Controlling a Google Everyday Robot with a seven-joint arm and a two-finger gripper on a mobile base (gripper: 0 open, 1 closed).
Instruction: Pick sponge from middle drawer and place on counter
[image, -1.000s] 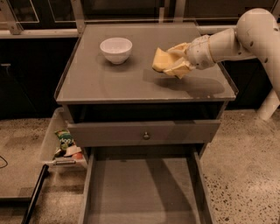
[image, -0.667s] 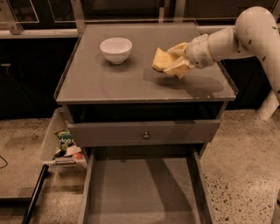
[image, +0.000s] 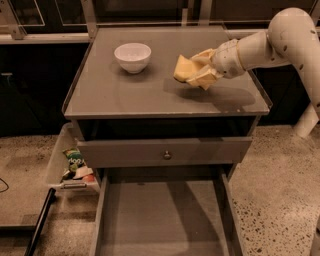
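My gripper (image: 194, 68) hangs over the right half of the counter (image: 120, 97), reaching in from the right on the white arm. It is opening around the pale-yellow sponge (image: 182, 68) and holds it a little above the counter top, with its shadow just below. Its pale-yellow fingers (image: 202, 78) clasp the sponge's right side. The middle drawer (image: 160, 217) is pulled wide open at the bottom of the view, and its flat grey floor is bare.
A white bowl (image: 132, 56) stands on the counter's back left. A grey drawer front with a small round knob (image: 167, 155) sits above the open drawer. A clear bin with snack packets (image: 75, 165) stands on the floor to the left of the cabinet.
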